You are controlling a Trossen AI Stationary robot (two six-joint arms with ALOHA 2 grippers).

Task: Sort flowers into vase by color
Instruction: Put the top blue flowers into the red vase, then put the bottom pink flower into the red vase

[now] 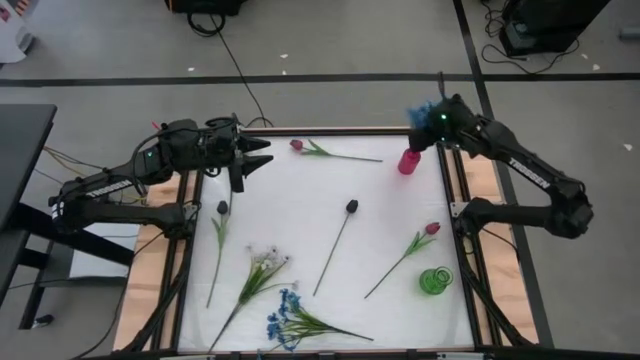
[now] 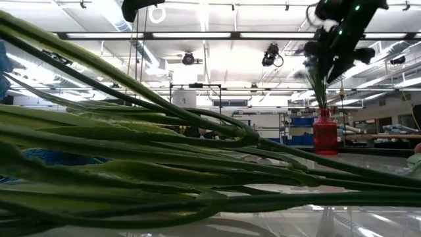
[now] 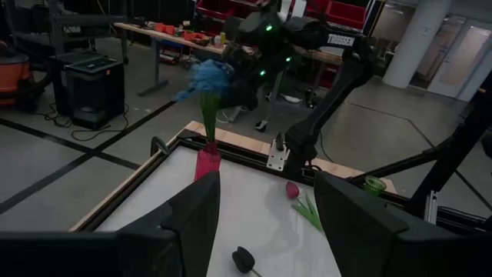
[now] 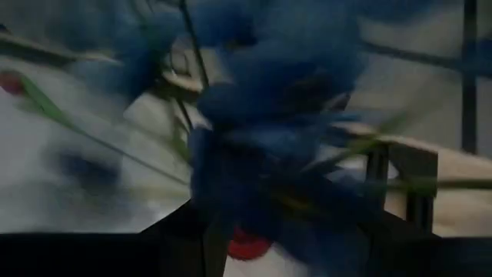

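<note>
A blue flower (image 1: 424,108) stands with its stem in the red vase (image 1: 408,162) at the table's far right. My right gripper (image 1: 434,126) hangs just above the vase, tilted down, its fingers apart around the blue head (image 4: 261,100). The vase mouth (image 4: 247,245) shows below. Lying flat on the white table are a red tulip (image 1: 297,146), two dark buds (image 1: 222,207) (image 1: 352,207), a red-pink bud (image 1: 432,228), a white cluster (image 1: 266,260) and another blue cluster (image 1: 286,320). My left gripper (image 1: 255,160) waits open at the far left, holding nothing. My right gripper has its fingers on either side of the blue flower's head (image 3: 207,77), coming from above at a slant. Blur and the petals hide the fingertips, so I cannot tell whether either finger touches the flower. The stem (image 3: 207,127) stands upright in the red vase.
A green vase (image 1: 435,280) stands near the table's right edge, toward the front. Wooden rails (image 1: 480,180) and a metal frame border the table. In the low view, green stems (image 2: 164,164) lying at the near edge fill the foreground.
</note>
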